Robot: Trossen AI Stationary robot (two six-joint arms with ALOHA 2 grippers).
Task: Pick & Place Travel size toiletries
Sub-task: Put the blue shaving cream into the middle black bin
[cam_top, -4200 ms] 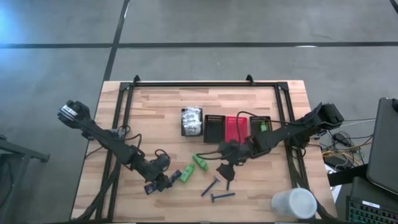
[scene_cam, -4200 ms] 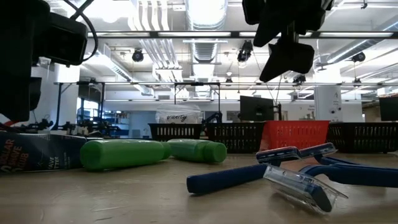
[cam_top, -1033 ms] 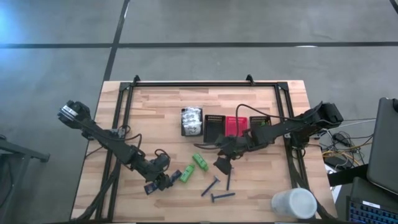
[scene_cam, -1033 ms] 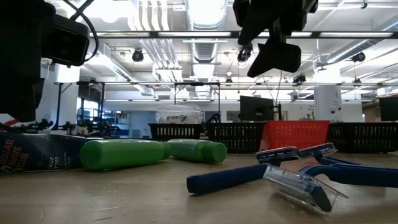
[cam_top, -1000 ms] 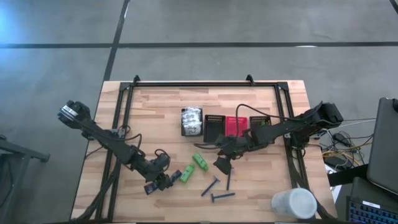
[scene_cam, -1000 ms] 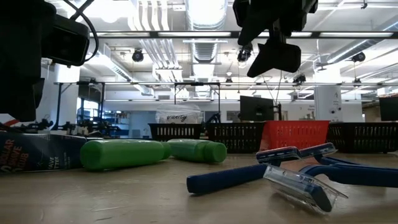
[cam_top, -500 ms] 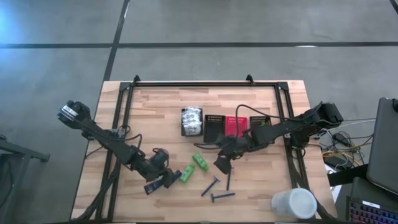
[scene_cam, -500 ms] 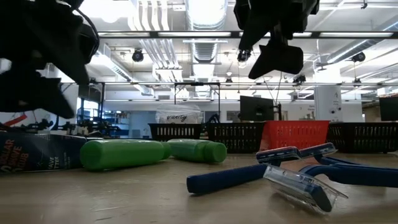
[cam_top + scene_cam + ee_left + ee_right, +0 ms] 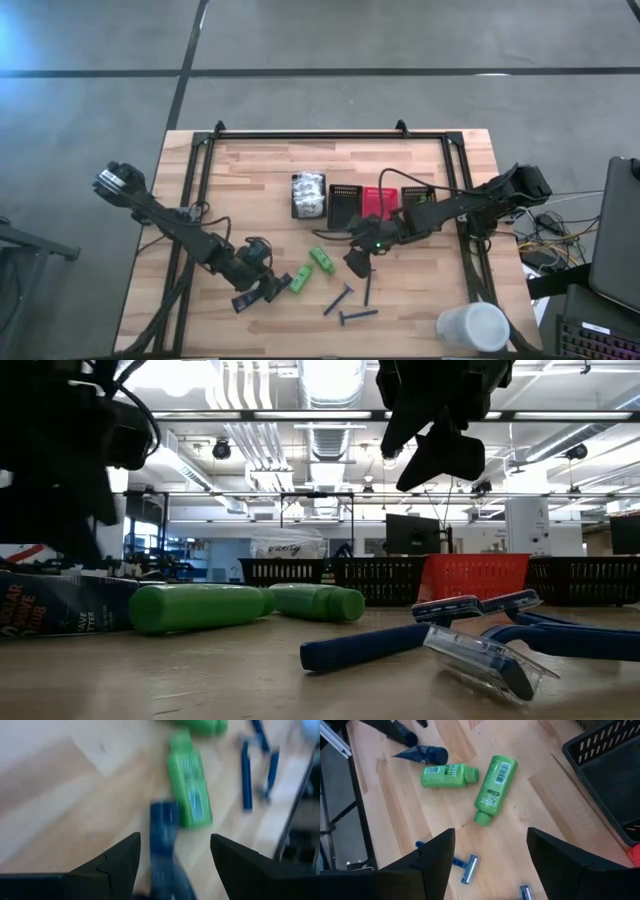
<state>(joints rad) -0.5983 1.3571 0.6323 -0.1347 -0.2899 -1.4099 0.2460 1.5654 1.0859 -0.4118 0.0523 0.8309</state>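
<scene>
Two bright green bottles lie on their sides on the wood: one (image 9: 298, 281) near my left gripper, the other (image 9: 322, 261) near my right gripper. A dark blue tube (image 9: 163, 827) lies flat between the open fingers of my left gripper (image 9: 175, 840), which is low over the table's near left part (image 9: 265, 287). Three dark blue razors (image 9: 338, 298) (image 9: 358, 316) (image 9: 367, 290) lie flat to the right of the bottles. My right gripper (image 9: 357, 264) hangs open above the table (image 9: 491, 834), just right of the bottles (image 9: 492, 787), by a razor (image 9: 467, 867).
A row of small mesh bins stands mid-table: one with white packets (image 9: 308, 195), a black one (image 9: 345, 206), a red one (image 9: 378, 206) and a black one holding something green (image 9: 418, 200). A large white cup (image 9: 472, 327) sits at the near right corner. A black frame (image 9: 320, 135) rims the table.
My left gripper has shifted a little toward the table's far side, and its arm has swung in the low view. The right gripper has shifted a little to the back left, near the razors. No object has moved.
</scene>
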